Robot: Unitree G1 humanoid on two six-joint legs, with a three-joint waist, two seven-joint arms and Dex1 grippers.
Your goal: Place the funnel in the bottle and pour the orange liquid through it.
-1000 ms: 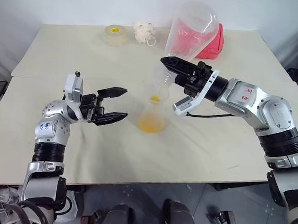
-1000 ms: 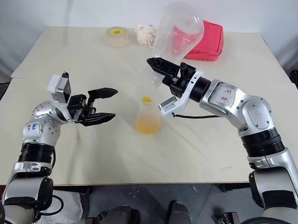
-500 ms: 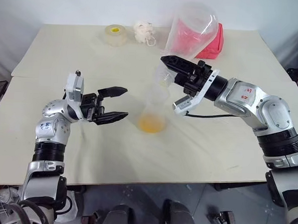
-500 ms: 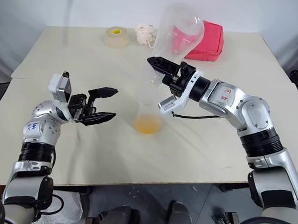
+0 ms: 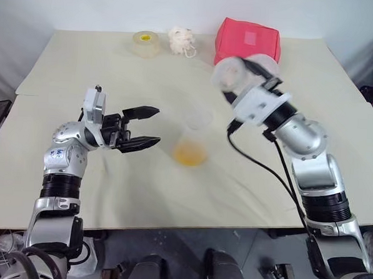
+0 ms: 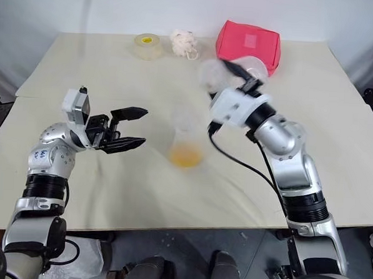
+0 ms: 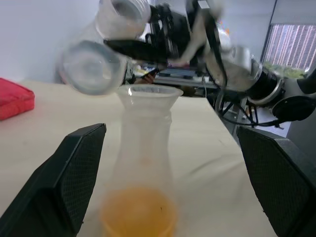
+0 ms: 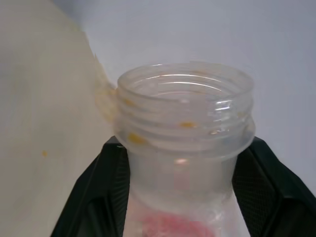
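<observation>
Two grippers were in view over the cream-coloured table (image 5: 108, 192). The left gripper (image 5: 151, 126) hovered above the tabletop with its two black fingers spread wide and nothing between them, pointing toward the small clear plastic bottle with the wide neck and conical base (image 5: 192, 140), near it but apart. In the left wrist view the bottle (image 7: 145, 168) stood upright between the two finger pads (image 7: 79, 163), touching neither.

The orange liquid (image 5: 189, 154) lay as a shallow layer in the bottom of that bottle, also seen in the left wrist view (image 7: 139, 216). The small transparent plastic funnel (image 7: 148, 94) sat in the bottle's mouth, its flared rim just above the neck; its stem could not be made out.

The right gripper (image 8: 182, 163) was raised above and beyond the bottle, toward the robot's right, its jaws clamped on the threaded neck of a larger clear bulbous plastic flask (image 5: 237, 72). In the right wrist view the flask's open mouth (image 8: 185, 106) carried small orange droplets on the threads. The flask was blurred in both eye views; whether liquid remained in it could not be told.

At the far edge of the table lay a red zipped pouch (image 5: 249, 38), a white crumpled ball (image 5: 180, 39) and a roll of clear tape (image 5: 144, 42), well apart from the bottle.
</observation>
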